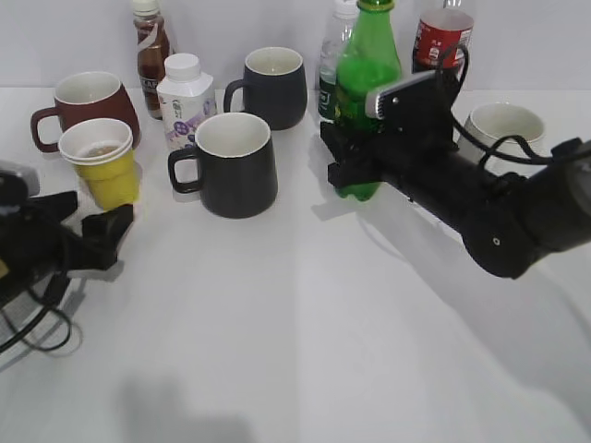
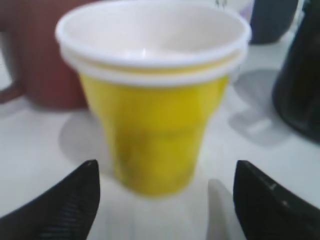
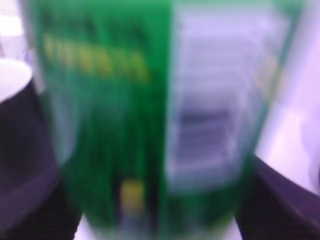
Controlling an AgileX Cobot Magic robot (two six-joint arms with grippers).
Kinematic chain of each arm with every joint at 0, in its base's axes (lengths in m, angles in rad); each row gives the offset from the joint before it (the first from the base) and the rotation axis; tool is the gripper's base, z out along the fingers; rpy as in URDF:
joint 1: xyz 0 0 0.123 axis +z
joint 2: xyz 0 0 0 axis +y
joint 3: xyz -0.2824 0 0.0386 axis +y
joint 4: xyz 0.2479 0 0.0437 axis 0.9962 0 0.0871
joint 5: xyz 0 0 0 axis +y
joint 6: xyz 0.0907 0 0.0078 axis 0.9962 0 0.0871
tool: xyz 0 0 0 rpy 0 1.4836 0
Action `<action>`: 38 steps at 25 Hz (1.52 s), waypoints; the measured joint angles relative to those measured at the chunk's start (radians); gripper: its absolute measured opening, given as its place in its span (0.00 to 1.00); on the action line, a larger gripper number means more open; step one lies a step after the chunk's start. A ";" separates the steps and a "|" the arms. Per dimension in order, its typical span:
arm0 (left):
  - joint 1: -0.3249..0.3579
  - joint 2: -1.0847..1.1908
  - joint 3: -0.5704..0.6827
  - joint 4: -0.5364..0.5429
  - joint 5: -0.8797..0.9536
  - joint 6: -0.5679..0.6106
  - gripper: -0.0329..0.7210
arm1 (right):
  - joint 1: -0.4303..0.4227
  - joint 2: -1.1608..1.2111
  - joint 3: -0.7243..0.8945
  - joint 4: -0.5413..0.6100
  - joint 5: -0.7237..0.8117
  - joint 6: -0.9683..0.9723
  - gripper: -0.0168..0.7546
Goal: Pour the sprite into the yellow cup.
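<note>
Exterior view shows a white table (image 1: 295,332) with cups and bottles at the back; the sprite (image 1: 367,69) stands upright, tall and green, with its cap on; the right end effector (image 1: 355,159) is at the low part of the sprite, with a black finger on each side of it; from here you cannot tell if the fingers press on it; just behind the sprite are a clear water bottle (image 1: 334,57) and a cola bottle (image 1: 441,37); a white cup (image 1: 503,125) sits to the right of the sprite; to the left of the sprite are two dark mugs, the front black mug (image 1: 233,164) and the back dark mug (image 1: 272,85); farther left stand a small white bottle (image 1: 186,100) and a brown bottle (image 1: 150,46); the yellow cup (image 1: 103,164) is far left of the sprite, upright, just in front of a dark-red mug (image 1: 88,103); the left end effector (image 1: 92,226) is spread wide, near the yellow cup but not touching it.

Left wrist view shows the yellow cup (image 2: 155,95) close up, white inside; the two black fingers (image 2: 65,205) stand apart, low on each side of the cup, with white table between them and it; the dark-red mug (image 2: 35,65) is behind the cup.

Right wrist view is very blurry; the sprite (image 3: 150,115) fills it, green with a pale label; dark finger shapes sit at both low sides of the sprite; you cannot tell if they squeeze it.
</note>
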 joint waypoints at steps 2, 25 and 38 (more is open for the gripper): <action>0.000 -0.032 0.034 -0.001 0.001 0.000 0.88 | 0.000 0.000 0.021 -0.001 -0.030 0.001 0.72; 0.000 -0.851 0.027 0.073 1.132 -0.416 0.75 | 0.001 -0.387 0.202 -0.175 0.718 0.379 0.79; 0.000 -1.252 -0.273 -0.035 2.306 -0.220 0.75 | 0.001 -0.842 0.203 -0.067 1.620 0.316 0.79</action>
